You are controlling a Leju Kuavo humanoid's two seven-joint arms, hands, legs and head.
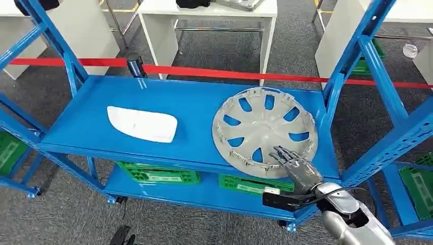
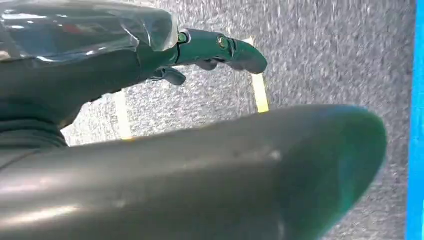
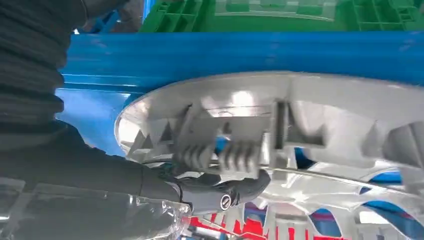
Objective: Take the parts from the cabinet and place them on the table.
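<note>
Heads up, your right hand point(image 1: 295, 166) sits at the near edge of the hubcap point(image 1: 264, 130), fingers laid over the rim and thumb underneath, so it looks like a pinch on the edge rather than a firm hold. The hubcap lies inside-up on the right of the blue shelf point(image 1: 153, 97), overhanging the front edge a bit. The white panel point(image 1: 141, 123) sits well apart to the left. Your left hand point(image 2: 220, 50) hangs over the carpet with nothing in it, fingers loosely curled. My worry: lift from one edge and the hubcap tips, slips, or clips the shelf post point(image 1: 352, 56).
</note>
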